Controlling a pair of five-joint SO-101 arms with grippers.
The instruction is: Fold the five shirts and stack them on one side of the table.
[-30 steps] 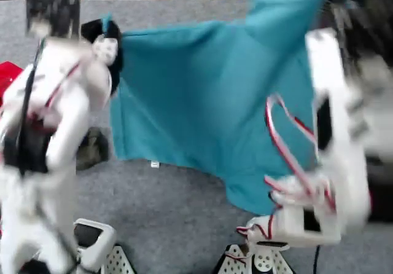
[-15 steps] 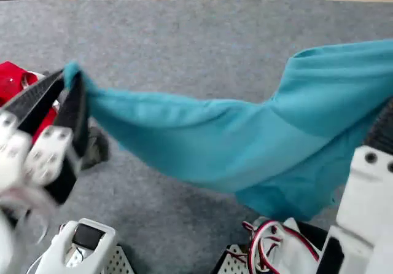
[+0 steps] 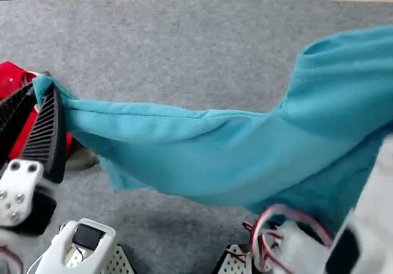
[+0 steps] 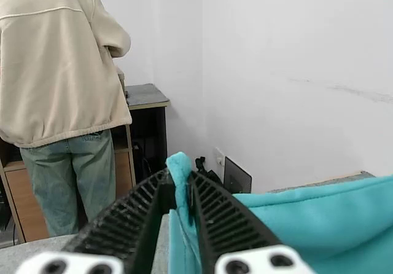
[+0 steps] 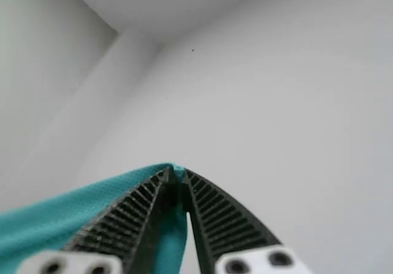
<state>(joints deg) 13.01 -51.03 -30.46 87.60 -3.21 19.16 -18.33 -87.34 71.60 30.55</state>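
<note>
The right gripper [image 5: 176, 176] pinches a blue-green shirt [image 5: 67, 215]. Its two black fingers [image 5: 218, 215] have little ridges and come together at the tips, with the cloth squeezed between them. A tiny bit of cloth pokes out past the tips. Behind it are white walls [image 5: 295, 102] that meet in a corner.

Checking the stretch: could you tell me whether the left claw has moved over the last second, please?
Yes; the left claw, gripping the teal shirt, shifted left over the red shirt.
</note>
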